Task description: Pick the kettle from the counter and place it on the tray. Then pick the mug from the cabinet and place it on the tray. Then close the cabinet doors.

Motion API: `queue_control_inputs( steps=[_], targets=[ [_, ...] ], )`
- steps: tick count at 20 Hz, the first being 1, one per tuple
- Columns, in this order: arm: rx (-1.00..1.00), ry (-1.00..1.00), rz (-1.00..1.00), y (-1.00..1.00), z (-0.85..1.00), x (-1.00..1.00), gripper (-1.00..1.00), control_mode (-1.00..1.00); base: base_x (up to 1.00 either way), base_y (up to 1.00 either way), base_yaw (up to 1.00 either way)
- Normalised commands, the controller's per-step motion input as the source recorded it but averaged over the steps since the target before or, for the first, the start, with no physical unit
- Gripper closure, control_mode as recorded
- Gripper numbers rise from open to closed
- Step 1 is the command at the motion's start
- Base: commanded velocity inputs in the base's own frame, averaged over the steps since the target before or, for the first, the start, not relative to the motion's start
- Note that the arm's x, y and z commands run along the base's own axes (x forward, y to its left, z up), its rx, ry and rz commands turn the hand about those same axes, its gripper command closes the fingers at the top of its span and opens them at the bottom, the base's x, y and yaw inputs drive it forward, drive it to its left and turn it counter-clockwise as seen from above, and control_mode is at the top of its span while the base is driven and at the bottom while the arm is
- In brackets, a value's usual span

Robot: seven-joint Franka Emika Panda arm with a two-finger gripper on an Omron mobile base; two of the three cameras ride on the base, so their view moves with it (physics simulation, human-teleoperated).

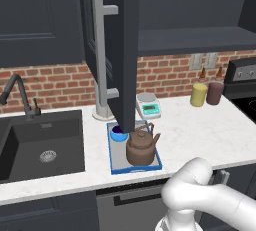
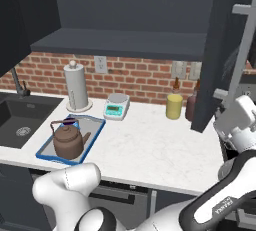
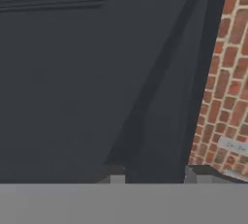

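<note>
Doors left to shut, with the kettle point(image 1: 142, 146) and mug point(image 1: 119, 133) already on the tray point(image 1: 114, 161).
The claw point(image 3: 152, 175) faces the right door point(image 2: 214, 55) (its spread unclear); a glancing push could slip off its edge.

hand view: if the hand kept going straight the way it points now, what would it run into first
Most likely the dark navy cabinet door: its panel sits right ahead of the hand, between the fingertips. The brick wall lies off to one side. How near the door is cannot be told.
</note>
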Motion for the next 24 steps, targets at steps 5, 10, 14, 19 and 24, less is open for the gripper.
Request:
queue_control_inputs(
  steps=[5,10,14,19,24],
  targets=[
    [-0.17,0.15,-0.16,0.7,0.73,0.02,-1.0,-1.0,0.0,0.0,0.0],
    [-0.18,0.23,-0.2,0.77,0.65,0.12,-1.0,-1.0,0.0,0.0,0.0],
    [-0.19,0.26,-0.23,0.75,0.64,0.25,-1.0,-1.0,0.0,0.0,0.0],
    [-0.19,0.24,-0.25,0.74,0.63,0.33,-1.0,-1.0,0.0,0.0,0.0],
    [-0.19,0.24,-0.25,0.73,0.65,0.38,-1.0,-1.0,0.0,0.0,0.0]
  ],
)
